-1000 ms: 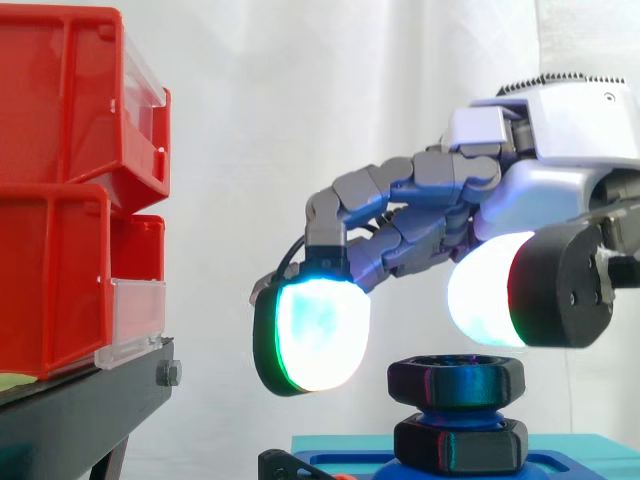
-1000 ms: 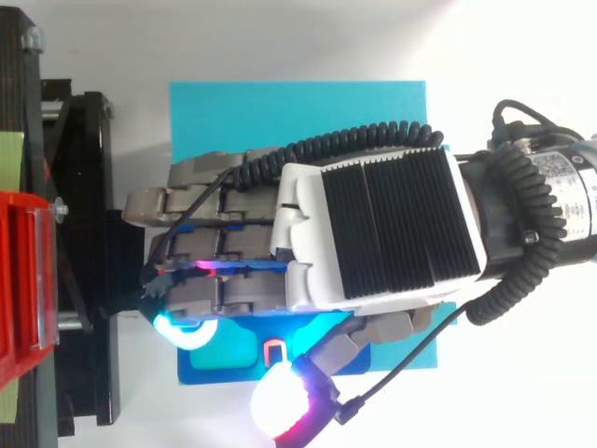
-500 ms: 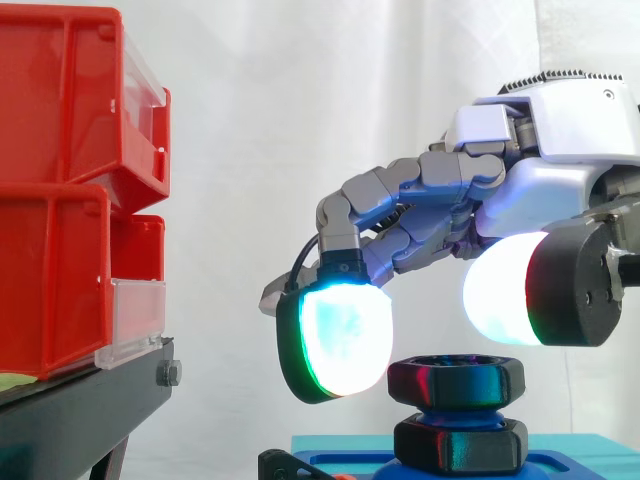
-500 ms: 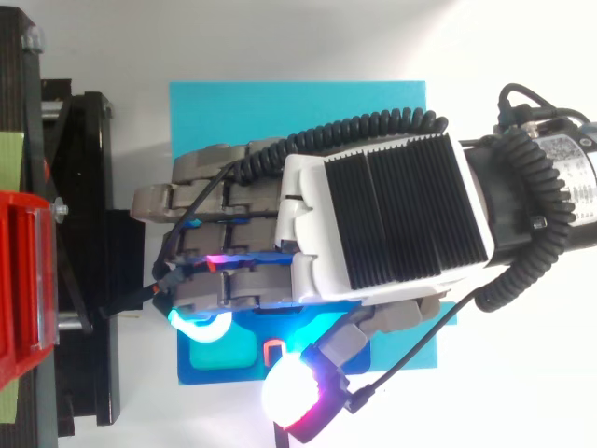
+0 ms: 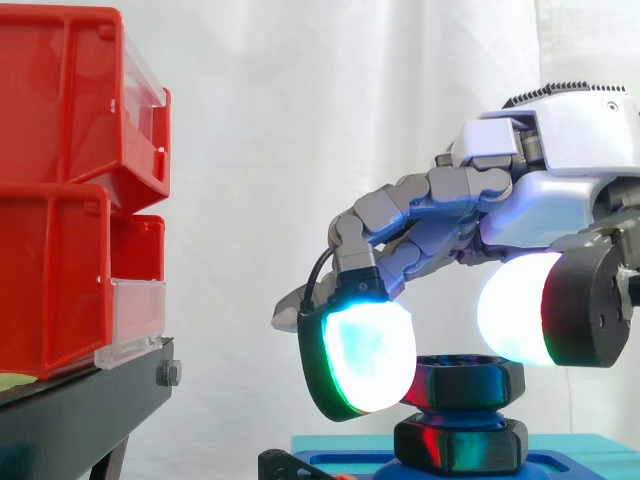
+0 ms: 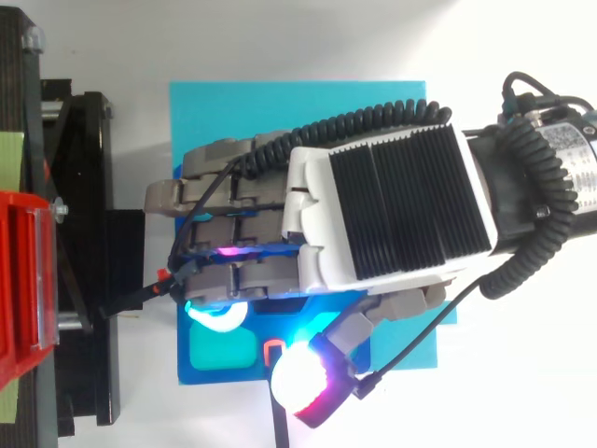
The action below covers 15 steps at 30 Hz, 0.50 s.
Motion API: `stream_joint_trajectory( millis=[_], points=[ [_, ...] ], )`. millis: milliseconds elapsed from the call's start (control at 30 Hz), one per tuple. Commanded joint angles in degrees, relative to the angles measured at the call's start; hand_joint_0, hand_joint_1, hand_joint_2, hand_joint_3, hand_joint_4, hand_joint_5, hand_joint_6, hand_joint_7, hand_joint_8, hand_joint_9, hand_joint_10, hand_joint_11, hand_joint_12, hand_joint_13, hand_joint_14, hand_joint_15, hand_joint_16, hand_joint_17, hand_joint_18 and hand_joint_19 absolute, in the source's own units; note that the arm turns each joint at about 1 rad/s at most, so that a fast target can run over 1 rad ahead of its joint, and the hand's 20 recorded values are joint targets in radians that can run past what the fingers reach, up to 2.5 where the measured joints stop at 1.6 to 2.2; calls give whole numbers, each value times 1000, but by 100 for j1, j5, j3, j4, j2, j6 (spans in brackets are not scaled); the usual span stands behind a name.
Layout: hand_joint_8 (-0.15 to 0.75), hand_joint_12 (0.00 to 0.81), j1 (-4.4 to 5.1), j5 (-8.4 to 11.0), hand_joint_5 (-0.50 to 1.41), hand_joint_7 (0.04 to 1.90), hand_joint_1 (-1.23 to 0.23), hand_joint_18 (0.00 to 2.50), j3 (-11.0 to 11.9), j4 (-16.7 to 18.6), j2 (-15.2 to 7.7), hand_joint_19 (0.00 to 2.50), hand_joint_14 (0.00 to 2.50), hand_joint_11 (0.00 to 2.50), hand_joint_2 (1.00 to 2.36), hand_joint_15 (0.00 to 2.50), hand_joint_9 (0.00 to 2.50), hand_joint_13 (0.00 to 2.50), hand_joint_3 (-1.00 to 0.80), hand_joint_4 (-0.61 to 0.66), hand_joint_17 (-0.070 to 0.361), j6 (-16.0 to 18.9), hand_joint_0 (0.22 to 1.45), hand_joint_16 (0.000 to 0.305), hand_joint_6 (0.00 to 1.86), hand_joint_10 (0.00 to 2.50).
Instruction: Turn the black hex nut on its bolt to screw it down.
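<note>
The black hex nut (image 5: 470,385) sits high on a blue bolt, above a second black nut (image 5: 460,445) at the bolt's foot. The bolt stands on a blue base (image 6: 201,373) on a teal board (image 6: 280,107). My hand (image 5: 540,200) hangs over the nut with its fingers bent. One glowing finger pad (image 5: 365,355) is level with the nut at its left edge. The thumb pad (image 5: 520,310) hangs just above the nut's right top. A gap stays between the pads, and I see no grip on the nut. From above, the hand (image 6: 382,215) covers the nut.
Stacked red bins (image 5: 70,200) rest on a black stand (image 5: 80,410) to the left, well apart from the hand. The stand's black frame (image 6: 84,243) borders the teal board's left side. A white curtain hangs behind.
The hand has shifted right and lower. The finger pad has dropped from above and left of the nut to its left edge; the thumb pad has come closer to the nut's top.
</note>
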Motion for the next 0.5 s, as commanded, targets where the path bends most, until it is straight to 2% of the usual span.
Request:
stream_joint_trajectory(
  millis=[0, 367, 467],
  points=[
    [291, 349, -45, -64, -43, 1210, -436, 287, 0, 7, 0, 304, 1, 361, 1000, 77, 698, 388, -500, 223, 131, -14, 492, 58, 503, 15],
    [294, 352, -194, -196, -39, 1234, -426, 311, 0, 33, 0, 319, 4, 370, 1000, 85, 721, 411, -500, 227, 132, -49, 486, 59, 503, 17],
    [294, 355, -273, -266, -38, 1232, -415, 312, 0, 33, 0, 314, 4, 360, 1000, 84, 725, 414, -500, 241, 133, -49, 480, 59, 503, 15]
  ],
)
